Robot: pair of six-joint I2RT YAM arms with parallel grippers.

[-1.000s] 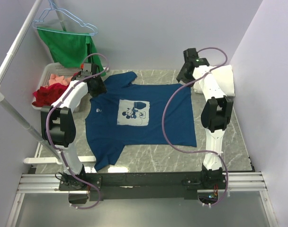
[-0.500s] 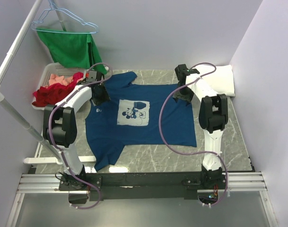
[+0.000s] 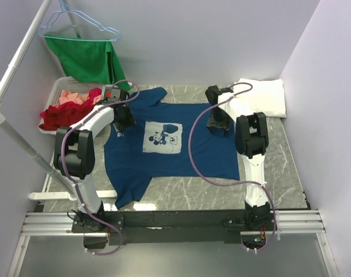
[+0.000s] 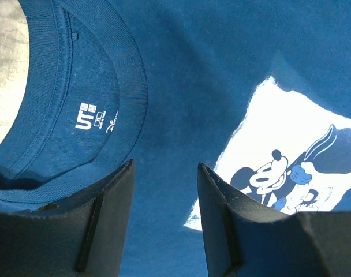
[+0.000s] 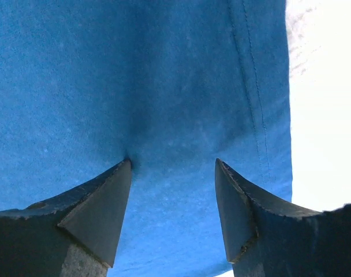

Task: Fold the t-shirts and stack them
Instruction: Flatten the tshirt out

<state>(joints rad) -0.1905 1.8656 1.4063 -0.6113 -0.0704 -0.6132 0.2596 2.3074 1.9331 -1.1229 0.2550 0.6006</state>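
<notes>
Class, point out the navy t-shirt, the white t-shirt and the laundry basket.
navy t-shirt [image 3: 164, 167]: top external view, plain fabric below the print.
white t-shirt [image 3: 263, 97]: top external view, middle of the folded cloth.
laundry basket [image 3: 60, 86]: top external view, its far-left wall.

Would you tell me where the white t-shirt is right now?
In the top view, the white t-shirt lies at the far right corner of the table, just past the navy t-shirt.

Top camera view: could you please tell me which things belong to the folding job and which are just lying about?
Part of the job:
navy t-shirt, spread flat
white t-shirt, folded at the far right
left gripper and right gripper, both open at the navy one

Just lying about:
basket with red and pink clothes
green garment on a hanger
</notes>
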